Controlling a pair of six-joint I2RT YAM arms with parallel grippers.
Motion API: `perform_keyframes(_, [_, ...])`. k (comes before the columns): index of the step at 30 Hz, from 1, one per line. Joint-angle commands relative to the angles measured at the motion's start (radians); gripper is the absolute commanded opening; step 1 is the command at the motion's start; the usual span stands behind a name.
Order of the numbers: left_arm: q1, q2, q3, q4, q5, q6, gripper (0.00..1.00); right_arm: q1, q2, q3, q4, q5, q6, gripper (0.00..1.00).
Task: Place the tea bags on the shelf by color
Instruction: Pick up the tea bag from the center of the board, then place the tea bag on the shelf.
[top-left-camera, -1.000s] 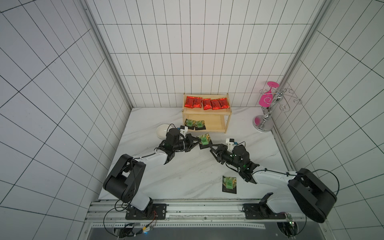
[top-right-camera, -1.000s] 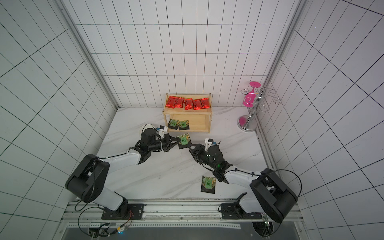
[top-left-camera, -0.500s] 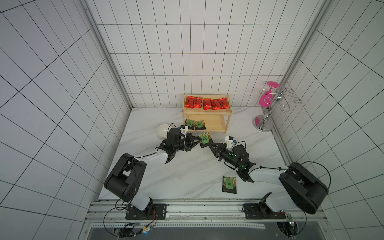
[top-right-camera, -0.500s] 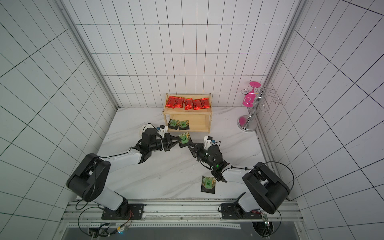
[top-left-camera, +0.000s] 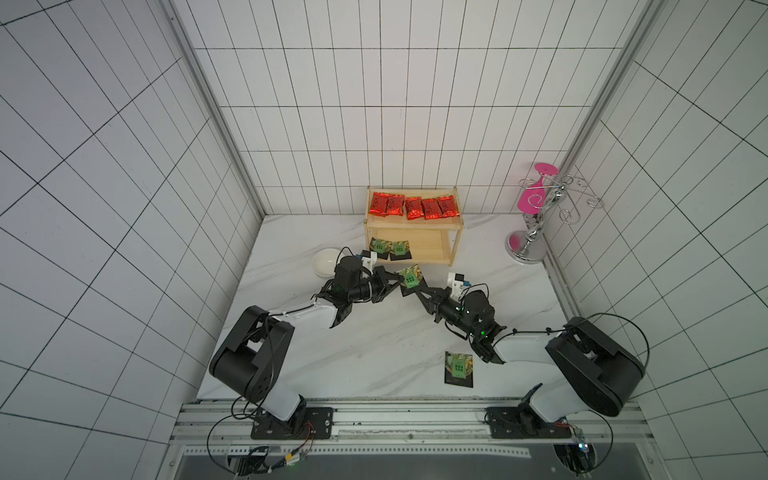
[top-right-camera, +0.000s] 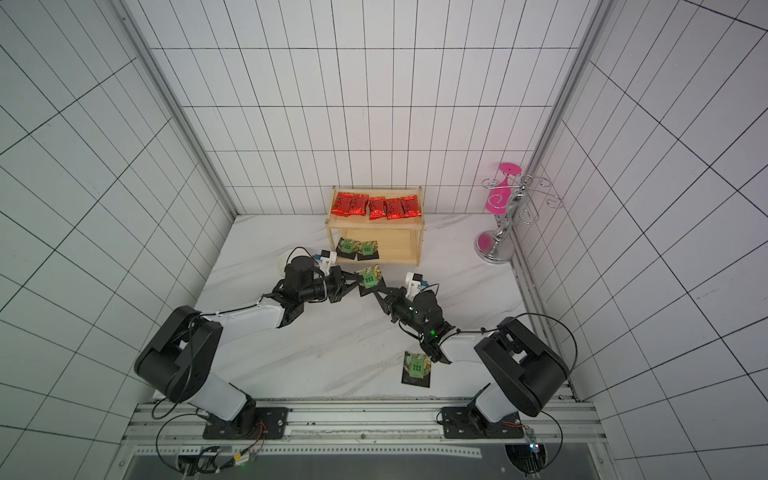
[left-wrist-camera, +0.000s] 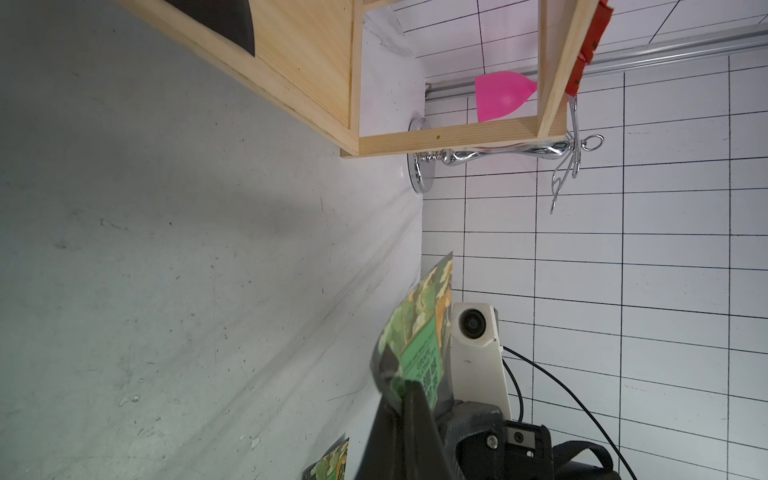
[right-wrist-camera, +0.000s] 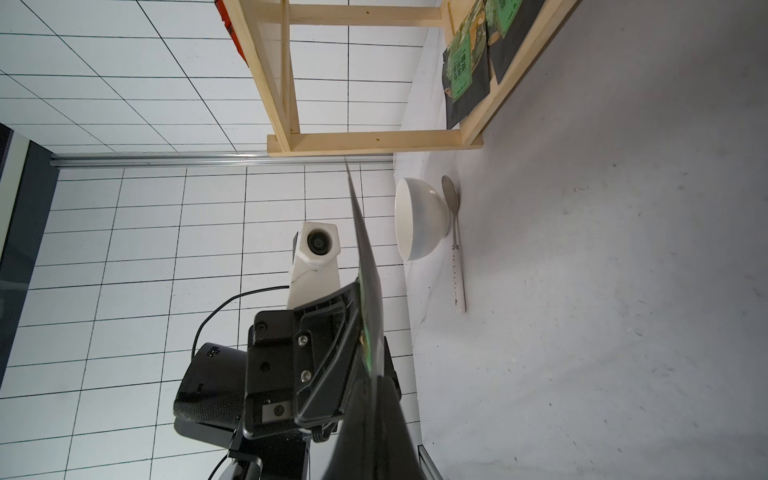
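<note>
R arm (top-left-camera: 465, 311) has swung in over the last sec. R jaws, spread a moment ago, are now pressed onto the held sachet (top-left-camera: 409, 277). L arm (top-left-camera: 353, 289) hasn't shifted, and L jaws stay pinched on the opposite edge. So the green-label sachet hangs clear of the bench (top-left-camera: 374, 345), between the 2 sets of jaws and gripped from both sides. Prob. a handover w/ L due to let go next, tho that's a guess.

Task status:
- **Reds:** 5 red packets (top-left-camera: 413, 206) lie in a row on the shelf (top-left-camera: 413, 225) top tier, well beyond the jaws. Reds look done.
- **Greens placed:** 2 sachets (top-left-camera: 388, 248) sit on the lower tier just past L jaws, at the front rim and seeming to overhang it.
- **Greens left:** a loose sachet (top-left-camera: 459, 369) lies flat on the bench well behind R jaws, near that arm's base. That leaves 2 to go, incl. the one in hand.

Hard to see:
- **Jaw tips:** in both top views they're tiny & dark against dark foil, so can't tell how much edge each has.
- **Wrist views:** in R wrist view the held sachet (right-wrist-camera: 365, 266) is edge-on, a thin blade only. In L wrist view the held sachet (left-wrist-camera: 419, 332) shows its face, but the lower part is cut off behind a finger.
- **Bowl & spoon:** bowl (top-left-camera: 326, 266) is partly hidden behind L wrist. The spoon (right-wrist-camera: 457, 257) beside it shows only in R wrist view.
</note>
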Motion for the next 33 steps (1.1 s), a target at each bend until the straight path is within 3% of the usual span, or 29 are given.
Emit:
perform_keyframes(1, [-0.008,-0.008,0.025,-0.024,-0.007,0.023,0.05,0.004,-0.006,0.005,0.013,0.025,-0.037,0.00])
perform_keyframes(2, [-0.004,-0.021,0.029,-0.050,-0.015,0.032,0.17,0.001,-0.006,0.004,0.006,0.026,-0.048,0.00])
perform_keyframes(4, [0.001,-0.047,0.036,-0.094,-0.024,0.064,0.31,-0.011,0.003,0.007,-0.008,0.027,-0.076,0.00])
perform_keyframes(6, [0.008,-0.079,0.050,-0.164,-0.048,0.107,0.52,-0.032,0.027,0.021,-0.008,0.023,-0.120,0.00])
perform_keyframes(9, [0.029,-0.111,0.066,-0.244,-0.066,0.151,0.65,-0.066,0.084,0.058,0.003,0.012,-0.179,0.00])
perform_keyframes(13, [0.085,-0.157,0.061,-0.340,-0.064,0.191,0.66,-0.116,0.187,0.131,0.045,-0.026,-0.232,0.00])
perform_keyframes(24, [0.199,-0.355,-0.002,-0.578,-0.083,0.306,0.66,-0.195,0.443,0.344,0.165,0.025,-0.290,0.00])
perform_keyframes(33, [0.248,-0.378,-0.015,-0.604,-0.048,0.328,0.66,-0.231,0.582,0.480,0.155,0.065,-0.253,0.00])
